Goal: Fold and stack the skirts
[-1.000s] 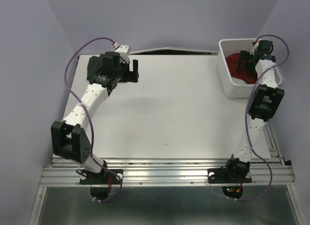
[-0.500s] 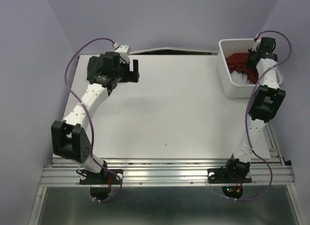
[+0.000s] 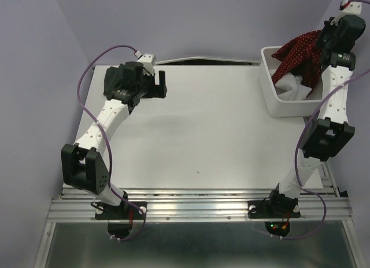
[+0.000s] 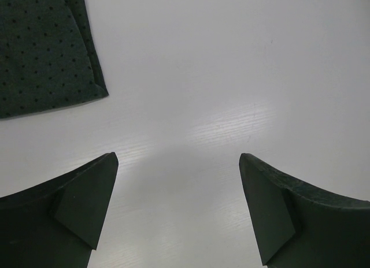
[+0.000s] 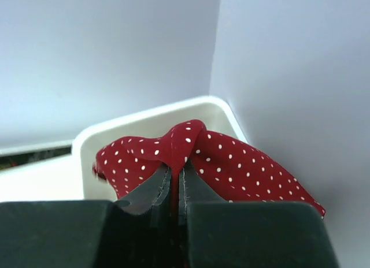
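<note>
The red skirt (image 3: 298,54) with tiny white dots hangs from my right gripper (image 3: 319,41), lifted above the white bin (image 3: 267,83). In the right wrist view the gripper (image 5: 176,172) is shut on a fold of the red skirt (image 5: 237,158), and cloth drapes to both sides of the fingers. A white skirt (image 3: 289,90) lies crumpled inside the bin. My left gripper (image 3: 161,83) hovers open over the table's far left part. Its wrist view shows bare table between the fingers (image 4: 92,193) and a corner of the dark skirt (image 4: 46,54) at the upper left.
The white table (image 3: 202,129) fills the middle of the top view. A dark strip (image 3: 202,61) shows along its far edge. Purple walls close in at the back and on both sides. The bin stands in the far right corner.
My right gripper has shut on the red skirt inside the bin and risen, pulling the skirt up out of it. The left arm has not moved.
</note>
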Motion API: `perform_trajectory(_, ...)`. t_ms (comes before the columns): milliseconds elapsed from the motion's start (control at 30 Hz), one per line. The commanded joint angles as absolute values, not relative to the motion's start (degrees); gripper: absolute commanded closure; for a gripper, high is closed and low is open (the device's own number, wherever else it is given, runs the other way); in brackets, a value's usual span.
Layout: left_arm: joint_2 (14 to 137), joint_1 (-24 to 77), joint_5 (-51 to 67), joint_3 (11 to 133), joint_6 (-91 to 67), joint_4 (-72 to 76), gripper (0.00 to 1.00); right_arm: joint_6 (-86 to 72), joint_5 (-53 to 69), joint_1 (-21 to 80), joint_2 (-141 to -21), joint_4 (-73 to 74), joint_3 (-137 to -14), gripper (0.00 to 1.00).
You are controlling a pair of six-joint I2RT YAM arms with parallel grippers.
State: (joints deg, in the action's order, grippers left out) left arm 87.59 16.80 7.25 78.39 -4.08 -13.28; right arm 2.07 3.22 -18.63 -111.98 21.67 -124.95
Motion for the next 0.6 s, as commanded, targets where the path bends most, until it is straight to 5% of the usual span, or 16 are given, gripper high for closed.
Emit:
perform_trajectory(0,85.87,16.52,8.0,78.67,-5.1,-11.87,0.02,-2.81,4.74,-18.54,-109.34,11.27,-128.32,0.99)
perform_trajectory(567,82.53,3.69,19.68,78.84,-10.55,-4.84,0.02,-23.54,23.02,-18.54,-100.37,-15.11,-129.98,0.99)
